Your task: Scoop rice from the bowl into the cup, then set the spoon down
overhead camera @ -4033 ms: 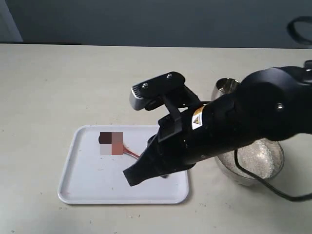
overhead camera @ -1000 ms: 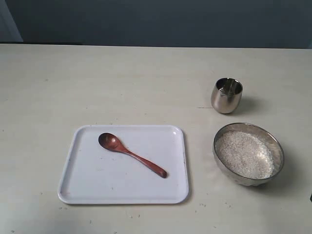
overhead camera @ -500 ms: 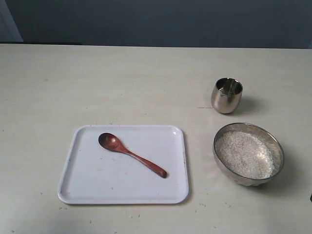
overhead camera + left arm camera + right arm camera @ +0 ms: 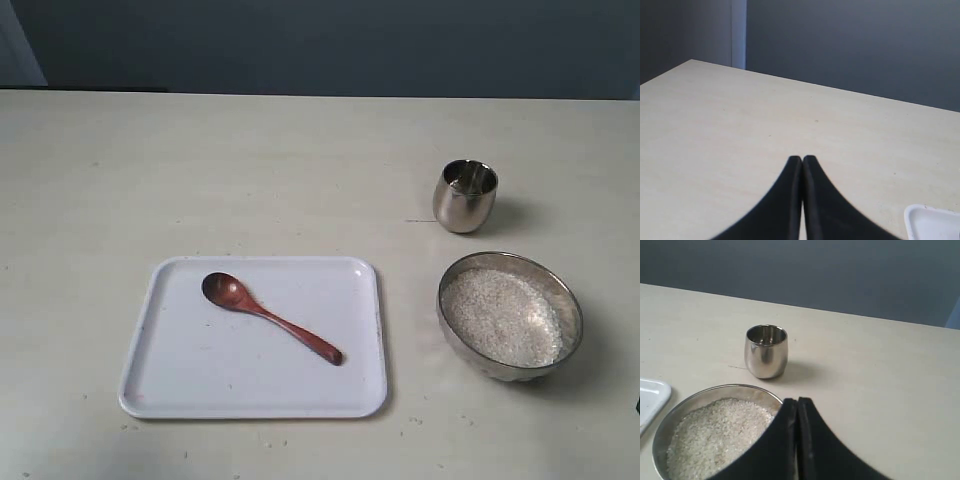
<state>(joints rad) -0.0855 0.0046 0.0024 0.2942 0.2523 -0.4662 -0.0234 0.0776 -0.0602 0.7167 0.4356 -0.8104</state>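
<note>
The dark reddish-brown wooden spoon lies on the white tray, its oval bowl toward the back left. The steel bowl at the right holds white rice; the rice also fills the bowl in the right wrist view. The small steel cup stands upright behind the bowl, and the cup shows no grains inside. Neither arm appears in the exterior view. My left gripper is shut and empty above bare table. My right gripper is shut and empty beside the bowl's rim.
A corner of the white tray shows in the left wrist view, and the tray's corner in the right wrist view. The table's far edge meets a dark wall.
Four seconds ago the right arm reached over the tray at the spoon. It has since withdrawn from the exterior view, leaving the spoon on the tray. Nothing moved in the last second.
</note>
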